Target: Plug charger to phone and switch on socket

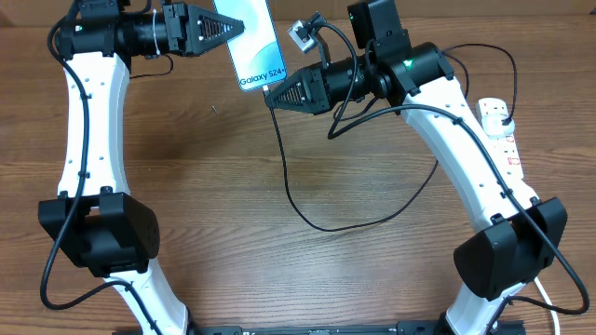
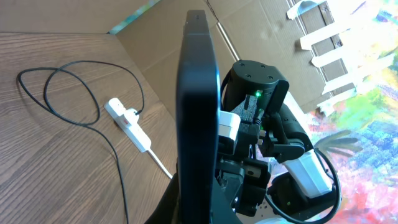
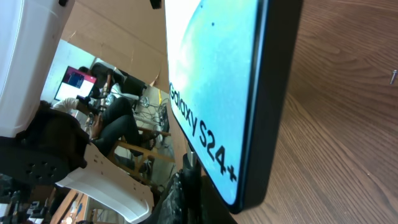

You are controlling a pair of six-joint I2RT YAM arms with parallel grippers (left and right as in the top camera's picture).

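Your left hand (image 1: 237, 28) grips the phone (image 1: 261, 56), right hand (image 1: 272, 96) clenched on charger (image 1: 283, 172) at its lower edge, socket (image 1: 507, 140) well right, wooden tabletop (image 1: 214, 186)

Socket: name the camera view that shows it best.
Left wrist: the socket lies whole and unobstructed there, a white plug in it. Overhead catches it at the right edge, partly hidden behind the right arm. The right wrist view does not show it.
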